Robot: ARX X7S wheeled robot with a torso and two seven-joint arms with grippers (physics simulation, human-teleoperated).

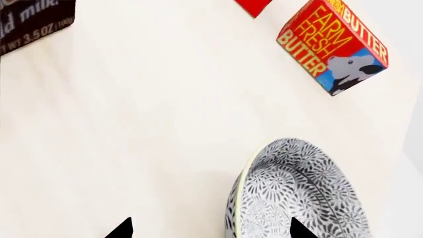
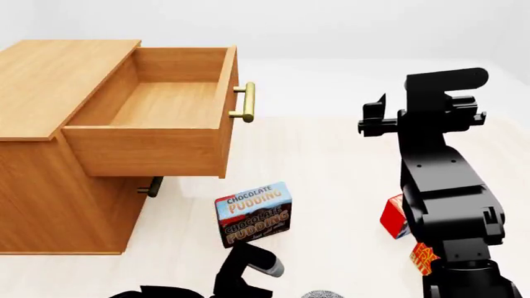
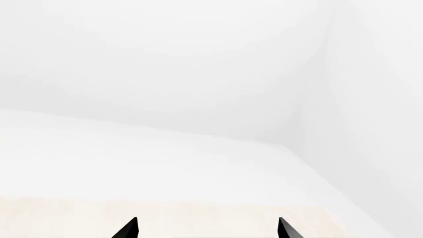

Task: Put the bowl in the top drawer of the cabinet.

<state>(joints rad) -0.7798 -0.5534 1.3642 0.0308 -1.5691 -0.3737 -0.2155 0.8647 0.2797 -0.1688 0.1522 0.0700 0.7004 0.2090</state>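
My left gripper [image 1: 210, 229] hangs low over the pale floor, fingertips apart, and the bowl [image 1: 297, 193] sits right there, its speckled inside turned toward my wrist camera and one fingertip showing across its near side. The other tip stands clear over bare floor. Whether that near tip is touching the rim or just in front of it, I cannot tell from here, so I call nothing gripped. From my head camera the bowl [image 2: 321, 294] is only a patterned sliver at the bottom edge, well below the pudding box [image 2: 253, 214].

The top drawer [image 2: 153, 127] is already pulled out with its brass handle [image 2: 246, 102] facing right and its wooden floor bare, so the cabinet [image 2: 49, 161] is ready to receive; that part looks done. What remains, I judge, is the grasp, the lift and the carry up and across.

My right gripper [image 3: 207, 229] is raised high on its arm [image 2: 439, 167], tips spread on nothing, looking at white wall. It seems parked up there to keep out of the left arm's path.

A butter box [image 1: 332, 45] lies beyond the bowl, apart from it, so there's room. The rim is thin and curved, so I'd want one finger inside and one outside before closing.
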